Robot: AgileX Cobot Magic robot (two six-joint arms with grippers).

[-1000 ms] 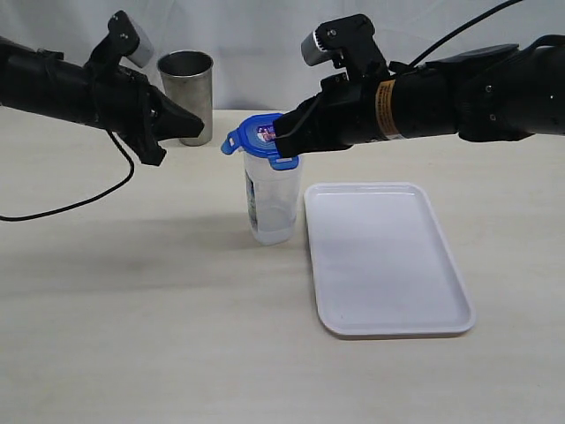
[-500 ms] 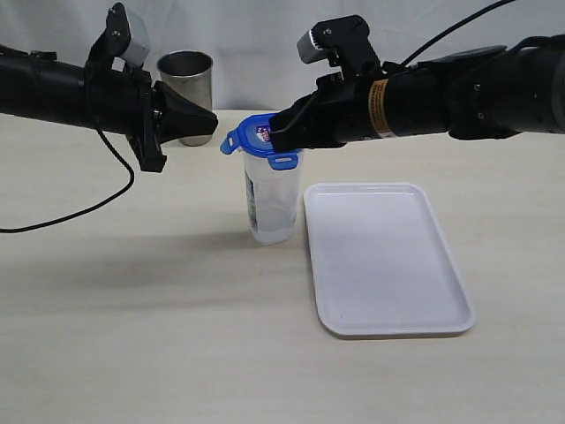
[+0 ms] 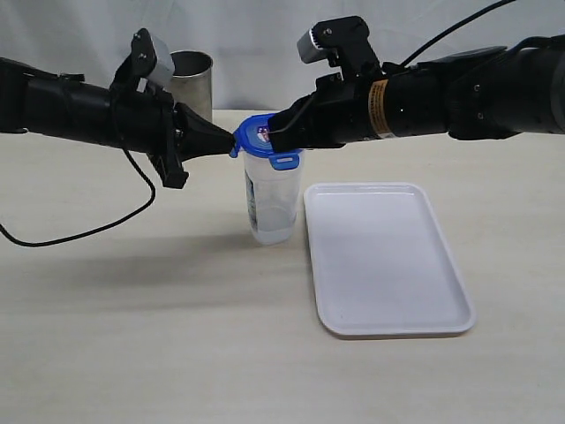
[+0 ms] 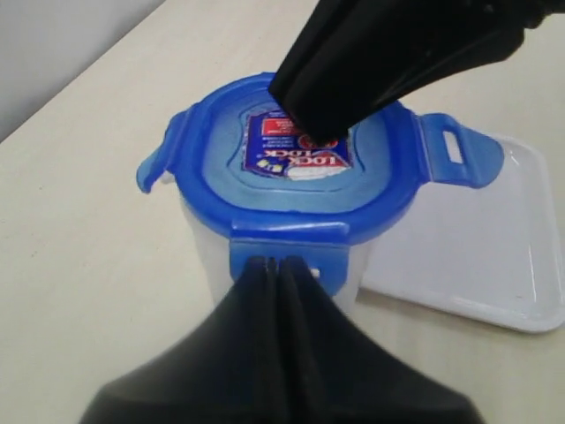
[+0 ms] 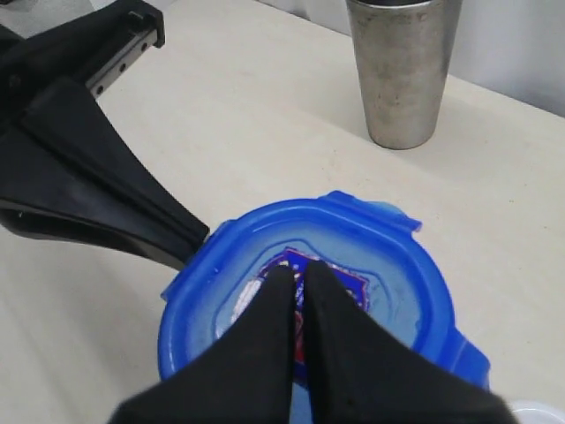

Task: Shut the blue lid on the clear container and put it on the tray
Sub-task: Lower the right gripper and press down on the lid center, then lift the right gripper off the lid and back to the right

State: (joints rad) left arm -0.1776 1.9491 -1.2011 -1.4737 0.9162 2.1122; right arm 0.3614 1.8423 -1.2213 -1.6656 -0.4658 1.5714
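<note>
The clear container (image 3: pixel 269 203) stands upright just left of the tray (image 3: pixel 388 265), with the blue lid (image 3: pixel 252 131) sitting on its mouth. My right gripper (image 3: pixel 274 137) is shut, and its tip presses down on the lid's sticker (image 5: pixel 340 269). The left gripper (image 3: pixel 231 140), also shut and holding nothing, touches the lid's left-hand flap (image 4: pixel 287 252) with its tip. In the left wrist view two other flaps (image 4: pixel 459 150) stick outward. The lid (image 5: pixel 388 265) fills the right wrist view under my right gripper (image 5: pixel 298 269).
A steel tumbler (image 3: pixel 194 75) stands at the back, behind the left arm, and shows upright in the right wrist view (image 5: pixel 402 71). A black cable (image 3: pixel 88 231) loops above the table under the left arm. The white tray holds nothing.
The left gripper has moved right from beside the tumbler until its tip meets the lid's flap. The right gripper stays pressed on the lid's top.
</note>
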